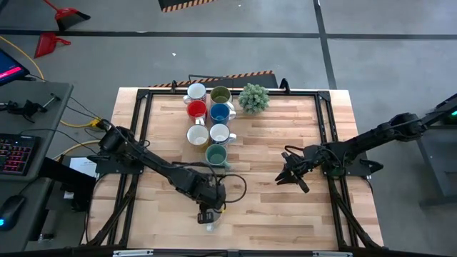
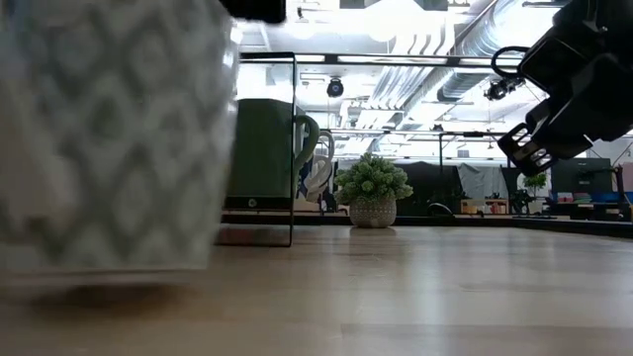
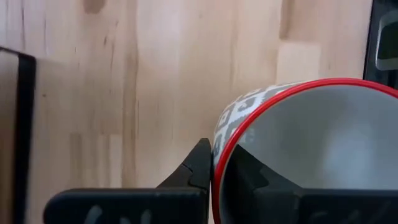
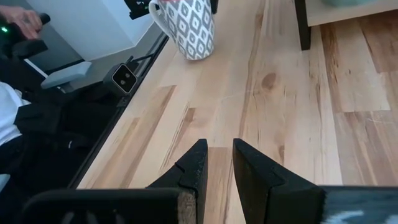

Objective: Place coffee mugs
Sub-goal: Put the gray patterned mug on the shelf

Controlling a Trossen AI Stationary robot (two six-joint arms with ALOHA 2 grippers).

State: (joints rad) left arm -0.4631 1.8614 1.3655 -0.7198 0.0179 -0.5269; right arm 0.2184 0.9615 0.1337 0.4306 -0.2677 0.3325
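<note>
Evidently to carry it, the left end effector (image 3: 214,168) pinches the rim of a grey-and-white diamond-patterned, red-rimmed ceramic mug (image 3: 311,149) on the wooden counter (image 3: 155,74).

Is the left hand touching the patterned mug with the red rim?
Touching. The left wrist view shows the left hand shut on the patterned mug's red rim, one finger outside, one inside.
</note>
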